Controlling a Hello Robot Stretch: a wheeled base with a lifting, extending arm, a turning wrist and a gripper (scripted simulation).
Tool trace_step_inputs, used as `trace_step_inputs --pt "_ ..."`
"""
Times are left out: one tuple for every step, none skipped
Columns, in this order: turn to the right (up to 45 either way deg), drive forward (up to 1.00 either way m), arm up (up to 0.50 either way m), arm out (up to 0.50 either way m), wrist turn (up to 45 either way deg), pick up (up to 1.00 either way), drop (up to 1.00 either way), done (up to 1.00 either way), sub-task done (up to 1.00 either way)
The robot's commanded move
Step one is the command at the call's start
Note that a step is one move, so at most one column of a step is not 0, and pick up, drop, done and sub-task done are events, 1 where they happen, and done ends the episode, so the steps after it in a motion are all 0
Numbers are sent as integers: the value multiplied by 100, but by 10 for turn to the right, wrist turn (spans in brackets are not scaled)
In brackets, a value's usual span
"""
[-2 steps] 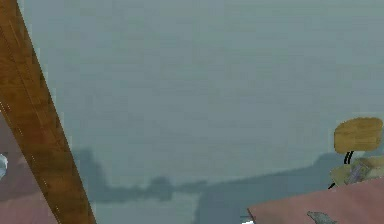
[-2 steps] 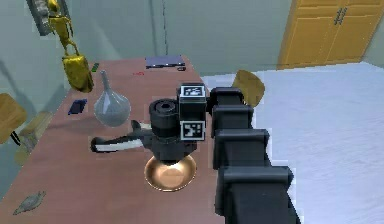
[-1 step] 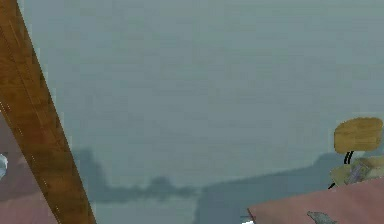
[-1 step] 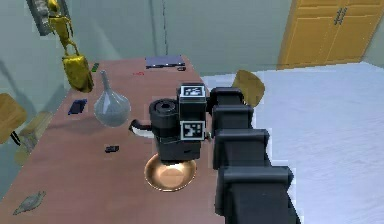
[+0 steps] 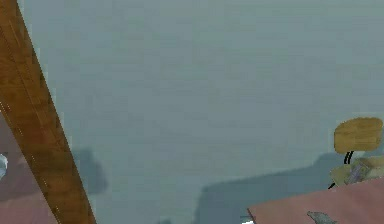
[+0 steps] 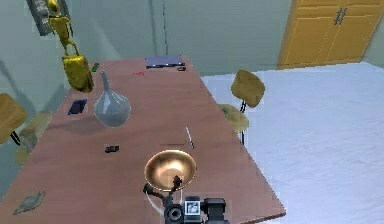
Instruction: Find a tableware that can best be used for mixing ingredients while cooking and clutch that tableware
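A wide brass-coloured bowl (image 6: 168, 168) sits on the reddish-brown table (image 6: 150, 120) near its close end in the arm side view. My gripper (image 6: 176, 185) rises from the picture's bottom edge, with its dark body and white marker squares (image 6: 192, 212) just below the bowl. Its thin fingers reach onto the bowl's near rim. Since the bowl rests on the table there, I cannot tell whether the gripper holds anything.
The table also holds a grey vase (image 6: 112, 106), a yellow statue (image 6: 72, 60), a dark phone (image 6: 77, 107), a flat dark item (image 6: 165, 63) and a pencil (image 6: 190, 137). A wooden chair (image 6: 245, 95) stands beside it, before yellow cabinets (image 6: 335, 30). Ahead are a grey wall (image 5: 200, 90), a wooden frame (image 5: 40, 110) and a chair (image 5: 357, 140).
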Motion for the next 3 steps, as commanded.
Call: trace_step_inputs --pt "0 0 0 0 0 100 0 0 0" --pt "0 0 10 0 0 0 0 0 0" --pt "0 0 0 0 0 0 0 100 0"
